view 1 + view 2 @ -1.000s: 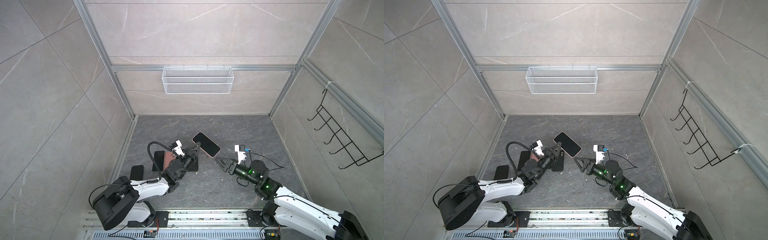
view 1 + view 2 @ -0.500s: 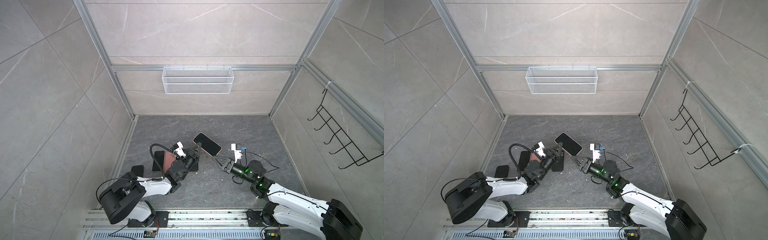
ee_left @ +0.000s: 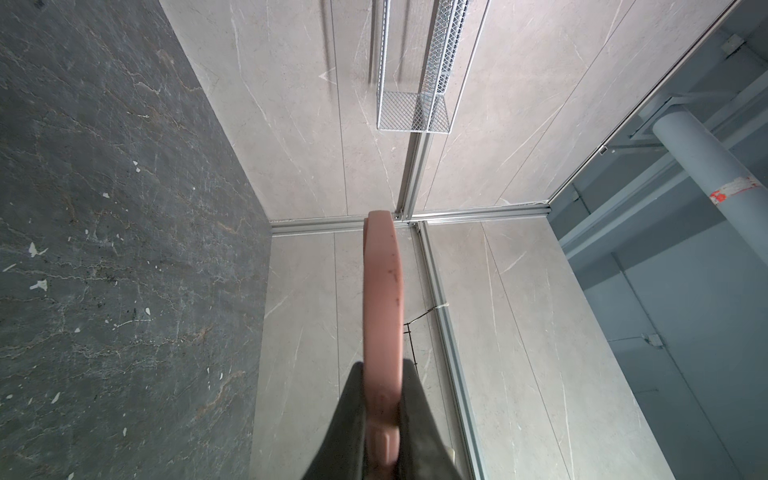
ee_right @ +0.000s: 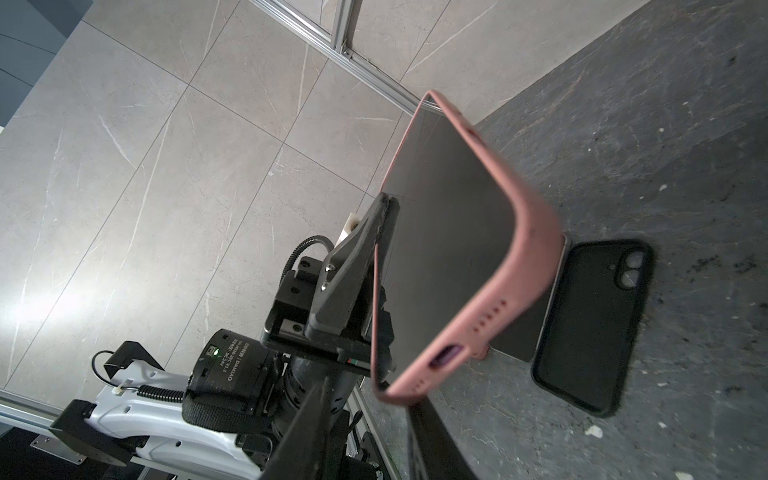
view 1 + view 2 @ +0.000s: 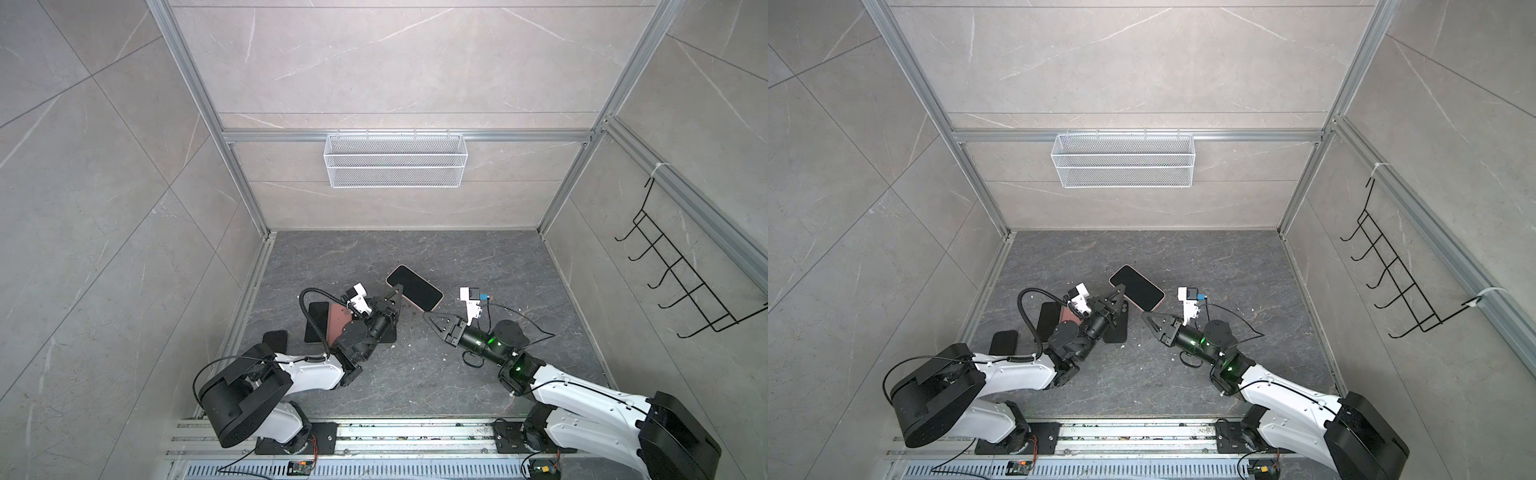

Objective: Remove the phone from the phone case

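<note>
Left hand (image 5: 398, 289): clamped tight on one long edge of the phone case (image 4: 536, 232), fingers pinching across screen and back. Case and phone (image 5: 415, 286) are held tilted, clear of the counter (image 5: 415, 386).

Right hand (image 5: 428, 316): tip at the case's port-end corner, jaws partly drawn in. Cannot tell whether they touch the pink rim or sit just beside it.

Handling, as a judgement:
- Phone is stiff, glass-faced and slick, and will not take a drop.
- Case looks soft and rubbery, likely to flex and grip.
- Best hold is the case lip at a corner, peeled back off the glass.
- Left pinch spans both parts, so it may pin them together.

Further off, a black case (image 4: 594, 328) lies flat on the counter beyond the phone. Other flat dark items (image 5: 316, 322) are half hidden under the left arm. Far wall carries a wire basket (image 5: 395, 166), and the side wall a hook rack (image 5: 685, 291).

Not seen: the case's back and camera cut-out, and how far the rim has lifted.
</note>
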You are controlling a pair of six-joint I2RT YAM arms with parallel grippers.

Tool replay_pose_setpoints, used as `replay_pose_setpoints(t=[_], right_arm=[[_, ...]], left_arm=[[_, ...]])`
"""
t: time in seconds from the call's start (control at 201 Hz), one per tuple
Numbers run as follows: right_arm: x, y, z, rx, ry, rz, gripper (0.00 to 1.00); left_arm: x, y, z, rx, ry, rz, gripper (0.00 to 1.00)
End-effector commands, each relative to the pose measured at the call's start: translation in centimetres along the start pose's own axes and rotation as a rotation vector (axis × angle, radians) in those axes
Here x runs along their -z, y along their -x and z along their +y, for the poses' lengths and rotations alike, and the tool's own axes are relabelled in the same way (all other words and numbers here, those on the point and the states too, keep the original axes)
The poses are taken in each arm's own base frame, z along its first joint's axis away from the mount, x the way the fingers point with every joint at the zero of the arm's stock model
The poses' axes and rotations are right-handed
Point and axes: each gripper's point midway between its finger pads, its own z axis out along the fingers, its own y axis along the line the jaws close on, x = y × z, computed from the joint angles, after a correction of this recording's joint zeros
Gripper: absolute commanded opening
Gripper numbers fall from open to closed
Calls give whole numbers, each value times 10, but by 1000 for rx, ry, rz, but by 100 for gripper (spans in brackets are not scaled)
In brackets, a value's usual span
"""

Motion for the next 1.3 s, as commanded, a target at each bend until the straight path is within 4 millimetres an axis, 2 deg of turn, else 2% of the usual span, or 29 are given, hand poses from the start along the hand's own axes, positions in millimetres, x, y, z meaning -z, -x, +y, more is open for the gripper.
replay_pose_setpoints(t=[0.0,0.229,0.424,0.628,0.703,0.782,0.852,0.927,1.296], right_arm=[[0,1,7,0,31,-13,30],[0,1,5,-2,26,-15,21],[-1,2,5,-3,25,-14,18],[-1,0,4,-4,21,-11,11],[-1,1,5,-2,25,-14,13],[0,2,8,-4,37,-17,32],[1,4,7,-13,26,-29,39],[2,6,4,-22,18,-46,39],[0,8,2,-57,24,-63,23]], left_arm=[[-1,2,-36,43,-133,-20,0],[-2,0,-35,40,-130,-12,0],[-2,-2,-36,39,-132,-6,0],[-2,-3,-36,36,-132,1,0],[-2,-3,-35,35,-130,1,0],[-2,-3,-37,33,-135,-1,0],[-2,-3,-36,32,-131,3,0],[-1,-3,-36,30,-132,1,0],[1,-3,-35,29,-130,0,0]])
